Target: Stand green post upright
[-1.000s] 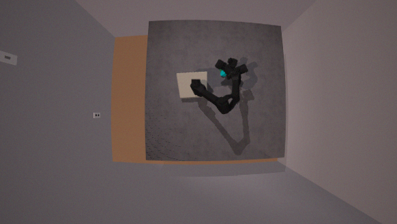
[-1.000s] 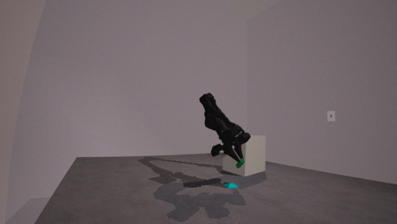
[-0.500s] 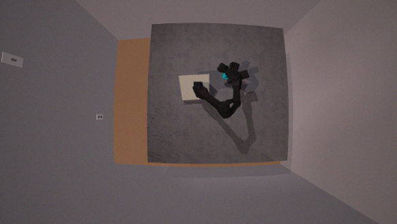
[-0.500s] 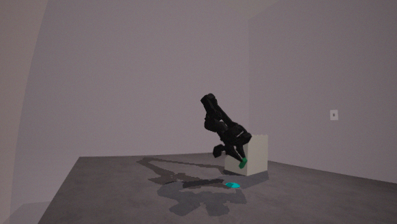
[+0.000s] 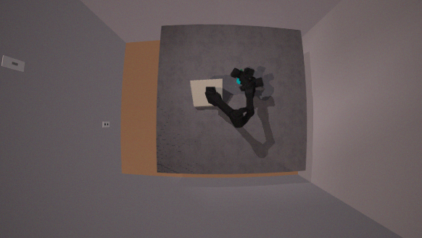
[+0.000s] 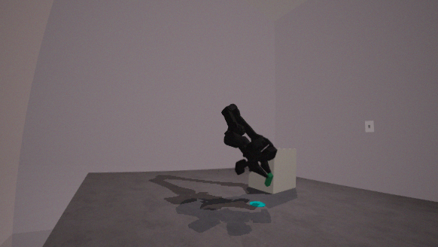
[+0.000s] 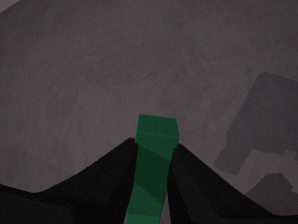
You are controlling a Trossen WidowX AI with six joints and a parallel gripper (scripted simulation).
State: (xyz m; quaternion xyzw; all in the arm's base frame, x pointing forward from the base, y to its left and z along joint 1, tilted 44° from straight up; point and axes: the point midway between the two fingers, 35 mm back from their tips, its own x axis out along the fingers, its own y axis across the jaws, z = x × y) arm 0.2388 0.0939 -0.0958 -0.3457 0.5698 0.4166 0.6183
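Note:
The green post (image 6: pixel 269 179) (image 7: pixel 154 160) is held between the fingers of my gripper (image 6: pixel 268 175) (image 7: pixel 153 151). In the exterior view the post is nearly upright, slightly tilted, and hangs in the air above the table. Only a sliver of it shows in the top view, beside the dark fingers. The cyan circle (image 5: pixel 238 81) (image 6: pixel 257 204) lies flat on the table, below the gripper; the arm hides part of it in the top view, and it does not show in the wrist view. My gripper is shut on the post.
A cream block (image 5: pixel 199 98) (image 6: pixel 284 171) stands under the arm's base, to the left of the circle in the top view. The grey table top (image 5: pixel 196 145) (image 6: pixel 339 222) carries the arm's shadows.

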